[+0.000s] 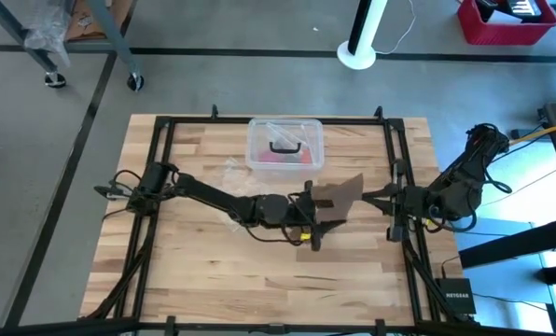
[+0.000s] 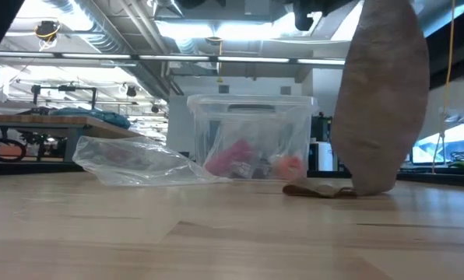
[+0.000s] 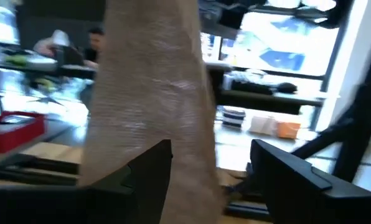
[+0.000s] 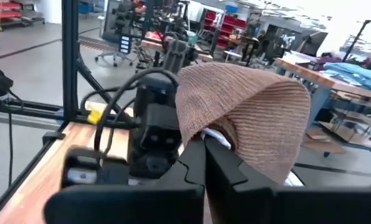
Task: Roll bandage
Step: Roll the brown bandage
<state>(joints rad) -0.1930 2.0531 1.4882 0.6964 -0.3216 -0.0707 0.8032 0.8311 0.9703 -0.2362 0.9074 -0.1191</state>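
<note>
- The bandage (image 1: 337,196) hangs up off the table's (image 1: 213,271) middle, strung between the two arms; in the low view it drops like a limp curtain (image 2: 380,101) with its lower end crumpled on the wood.
- The right gripper (image 4: 204,152) has its fingers pressed together, pinching the cloth, which folds over them like a hood (you can see the ribbed weave drape over the tips).
- The left gripper (image 3: 210,168) reaches to the table's middle from the left. Its fingers (image 3: 145,177) stand spread, with the strip hanging in front of one of them; I cannot tell whether they are actually clamping anything.
- Handling, as I judge it: very light, soft, floppy, somewhat stretchy. It holds no shape of its own, so it will sag, twist and fold wherever it is unsupported.
- The weave looks grippy, not slick, and there is nothing to break.
- Where to grip: at an end, across the full width, so the edges stay square. Rolling needs one end pinched tight and the free length kept under slight tension.
- The box (image 1: 284,145) and bag (image 2: 138,162) sit behind it, apart from the strip.
</note>
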